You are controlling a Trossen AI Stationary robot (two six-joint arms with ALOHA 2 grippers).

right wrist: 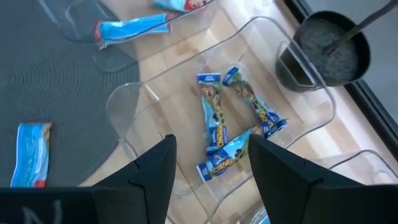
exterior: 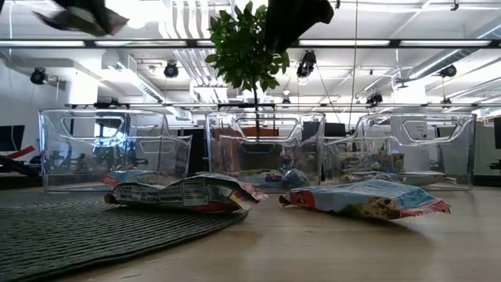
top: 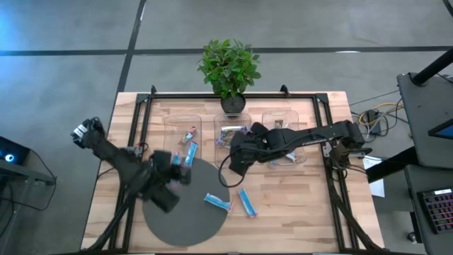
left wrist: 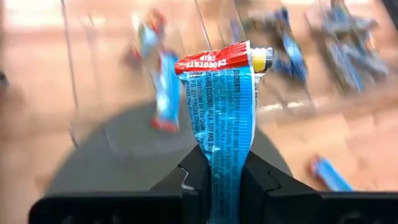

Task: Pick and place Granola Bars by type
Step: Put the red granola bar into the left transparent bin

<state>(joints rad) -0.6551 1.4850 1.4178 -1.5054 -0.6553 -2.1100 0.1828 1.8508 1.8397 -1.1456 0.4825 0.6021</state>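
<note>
Left gripper [left wrist: 225, 177] clenched on a blue granola bar [left wrist: 225, 118], raised over the dark mat [top: 185, 212]; carry it level over the left tray [top: 185, 131] before releasing. Right gripper [right wrist: 211, 162] spread, empty, above the middle tray [right wrist: 261, 37]

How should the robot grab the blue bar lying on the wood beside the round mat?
Pinch the blue bar across its narrow middle, coming straight down from above. It lies flat and slanted on the table, so gripping crosswise probably works best. The neighbouring bar lies apart.
</note>
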